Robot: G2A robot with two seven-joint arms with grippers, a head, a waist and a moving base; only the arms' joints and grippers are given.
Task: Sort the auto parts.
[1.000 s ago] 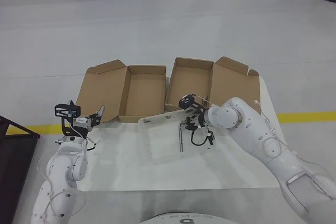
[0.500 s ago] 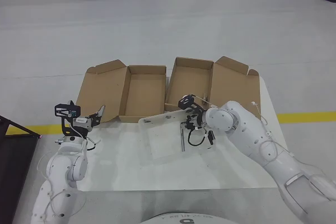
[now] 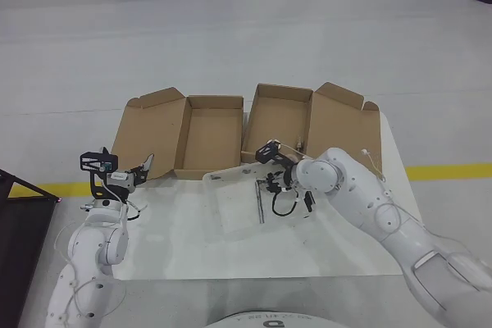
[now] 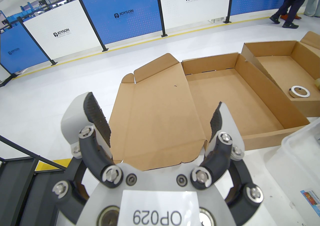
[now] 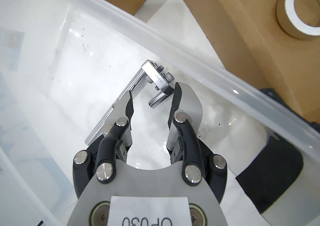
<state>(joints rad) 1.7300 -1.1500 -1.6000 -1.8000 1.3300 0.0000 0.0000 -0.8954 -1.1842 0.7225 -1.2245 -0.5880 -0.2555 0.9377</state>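
A metal L-shaped bracket (image 5: 120,104) with a bolted block and a short pin lies inside a clear plastic bin (image 5: 190,59); in the top view its long bar (image 3: 259,202) shows near the bin's (image 3: 228,215) middle. My right gripper (image 5: 153,90) is down in the bin, open, with the bracket's pin between its fingers and one fingertip (image 5: 129,105) over the long bar. A metal ring (image 5: 298,18) sits in the right cardboard box (image 3: 279,123). My left gripper (image 4: 154,102) hangs open and empty before the left cardboard box (image 4: 225,97), at the table's left edge (image 3: 119,168).
Both cardboard boxes stand open side by side behind the bin, lids folded outward. The right box holds the ring and another small part; the left box (image 3: 209,139) holds nothing. A black rack (image 3: 8,221) stands off the table's left side.
My right gripper has shifted slightly left inside the bin, and the bracket's bar lies a little further left. The left arm has kept still.
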